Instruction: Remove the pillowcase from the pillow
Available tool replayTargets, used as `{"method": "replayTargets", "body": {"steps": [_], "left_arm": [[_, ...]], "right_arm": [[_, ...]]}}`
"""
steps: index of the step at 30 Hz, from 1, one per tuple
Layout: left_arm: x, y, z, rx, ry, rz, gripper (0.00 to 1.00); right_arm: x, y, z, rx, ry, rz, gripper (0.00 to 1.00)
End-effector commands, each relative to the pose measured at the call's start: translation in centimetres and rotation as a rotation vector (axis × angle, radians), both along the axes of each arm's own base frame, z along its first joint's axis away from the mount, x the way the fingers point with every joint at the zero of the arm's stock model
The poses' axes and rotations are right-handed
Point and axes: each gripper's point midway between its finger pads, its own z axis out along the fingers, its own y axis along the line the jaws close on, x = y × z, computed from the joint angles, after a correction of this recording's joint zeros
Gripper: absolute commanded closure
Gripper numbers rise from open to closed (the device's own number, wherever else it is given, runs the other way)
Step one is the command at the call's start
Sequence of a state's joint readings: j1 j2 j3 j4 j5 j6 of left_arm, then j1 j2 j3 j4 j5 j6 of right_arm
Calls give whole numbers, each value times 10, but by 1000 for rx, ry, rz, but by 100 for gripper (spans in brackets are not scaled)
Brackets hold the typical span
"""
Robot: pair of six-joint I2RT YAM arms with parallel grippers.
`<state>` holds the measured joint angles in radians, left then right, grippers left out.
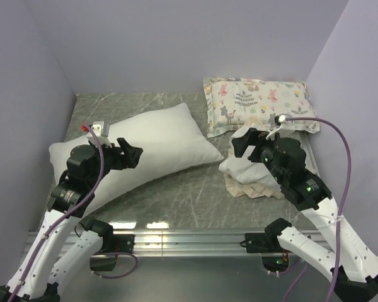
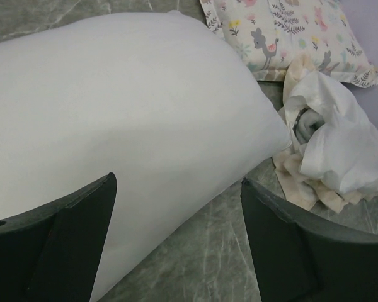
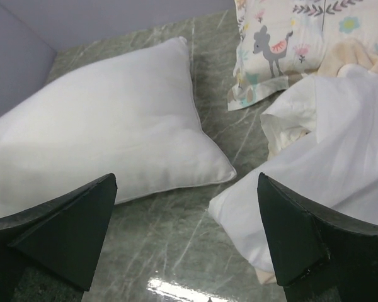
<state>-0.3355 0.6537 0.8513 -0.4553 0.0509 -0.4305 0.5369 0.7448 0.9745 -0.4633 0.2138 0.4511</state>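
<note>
The plain white pillow [image 1: 154,141] lies bare across the left and middle of the table; it fills the left wrist view [image 2: 113,107] and shows in the right wrist view [image 3: 107,132]. The pillowcase [image 1: 249,170] lies crumpled at the right, white inside outward, cream ruffles showing below and a bit of dark grey in its folds [image 2: 337,141]; it also shows in the right wrist view [image 3: 327,157]. My left gripper [image 1: 131,154] is open and empty over the pillow's near side. My right gripper [image 1: 244,143] is open and empty high above the pillowcase.
A small animal-print pillow [image 1: 258,100] lies at the back right, against the pillowcase heap. Lilac walls close the table on the left, back and right. A metal rail [image 1: 176,236] runs along the near edge.
</note>
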Motion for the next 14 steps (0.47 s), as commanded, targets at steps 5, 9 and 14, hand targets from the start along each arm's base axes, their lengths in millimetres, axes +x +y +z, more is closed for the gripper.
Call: {"method": "replayTargets", "body": {"steps": [5,9,14], "left_arm": [[-5,2,1,-6,-77,-6,14],[-5,1,2,-15,-81,-9,13],[-5,-4,4,-14,-87,-38,14]], "right_arm": [[-1,-7,-23,-27,-9,-27,0],[-3,-8,-29,-29,0,-26,0],[-5,-10,-29,-31,-1,-26,0]]}}
